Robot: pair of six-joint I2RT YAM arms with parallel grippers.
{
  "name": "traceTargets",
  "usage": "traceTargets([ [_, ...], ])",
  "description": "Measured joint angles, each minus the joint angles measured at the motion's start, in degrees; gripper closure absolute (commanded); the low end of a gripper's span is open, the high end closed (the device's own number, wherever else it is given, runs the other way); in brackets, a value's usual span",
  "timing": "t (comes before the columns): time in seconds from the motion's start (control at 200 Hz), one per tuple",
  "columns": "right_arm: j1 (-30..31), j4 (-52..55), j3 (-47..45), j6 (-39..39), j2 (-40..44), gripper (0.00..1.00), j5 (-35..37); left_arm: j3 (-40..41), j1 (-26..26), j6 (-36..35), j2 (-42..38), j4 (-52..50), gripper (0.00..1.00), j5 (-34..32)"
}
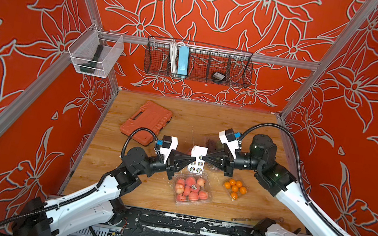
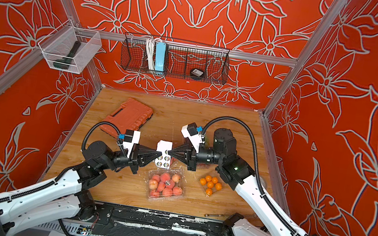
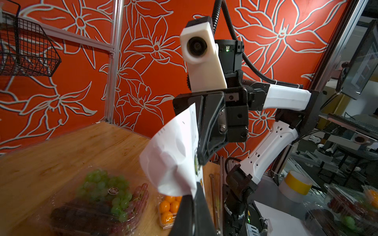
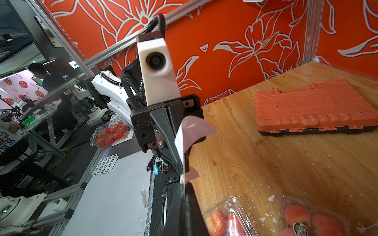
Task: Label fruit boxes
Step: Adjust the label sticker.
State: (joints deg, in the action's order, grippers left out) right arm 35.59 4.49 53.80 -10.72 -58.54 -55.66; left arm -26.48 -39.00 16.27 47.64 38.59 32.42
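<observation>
Both grippers hold a white sticker sheet (image 1: pixel 198 160) in the air over the middle of the table. My left gripper (image 1: pixel 194 160) is shut on its left edge and my right gripper (image 1: pixel 204 158) is shut on its right edge. The left wrist view shows the sheet (image 3: pixel 173 155) crumpled, pinched in the left gripper (image 3: pixel 194 194). In the right wrist view it (image 4: pixel 192 130) runs from the right gripper (image 4: pixel 186 185). Below lie a clear box of many peaches (image 1: pixel 191 188) with a sticker on its lid, and a box of small oranges (image 1: pixel 235 188). The grape box (image 3: pixel 98 196) lies behind the right gripper.
An orange tool case (image 1: pixel 146 122) lies at the back left of the wooden table (image 1: pixel 120 190). A thin metal tool (image 1: pixel 243 219) rests by the front right edge. A wire basket (image 1: pixel 198 62) and a clear bin (image 1: pixel 95 53) hang on the walls.
</observation>
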Motion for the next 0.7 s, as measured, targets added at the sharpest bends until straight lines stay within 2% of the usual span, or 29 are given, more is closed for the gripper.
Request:
traceTargets([
  [0.11,0.0,0.0,0.0,0.1,0.0,1.0,0.2,0.0,0.0,0.1,-1.6,-0.5,0.69,-1.2],
  [0.22,0.0,0.0,0.0,0.0,0.1,1.0,0.1,0.2,0.4,-0.3,-4.5,-0.9,0.55,-1.7],
  [0.285,0.0,0.0,0.0,0.0,0.1,1.0,-0.2,0.2,0.7,-0.9,-5.8,-1.1,0.41,-0.7],
  [0.355,0.0,0.0,0.0,0.0,0.1,1.0,-0.9,0.2,0.8,-2.0,-6.3,-1.4,0.11,0.9],
  [0.4,0.0,0.0,0.0,0.0,0.1,1.0,-1.6,0.2,0.8,-2.5,-6.2,-1.4,0.02,1.6],
  [0.701,0.0,-0.8,-0.7,-0.2,0.8,1.0,-5.1,-3.3,1.1,-3.4,1.6,-1.6,0.01,4.8],
])
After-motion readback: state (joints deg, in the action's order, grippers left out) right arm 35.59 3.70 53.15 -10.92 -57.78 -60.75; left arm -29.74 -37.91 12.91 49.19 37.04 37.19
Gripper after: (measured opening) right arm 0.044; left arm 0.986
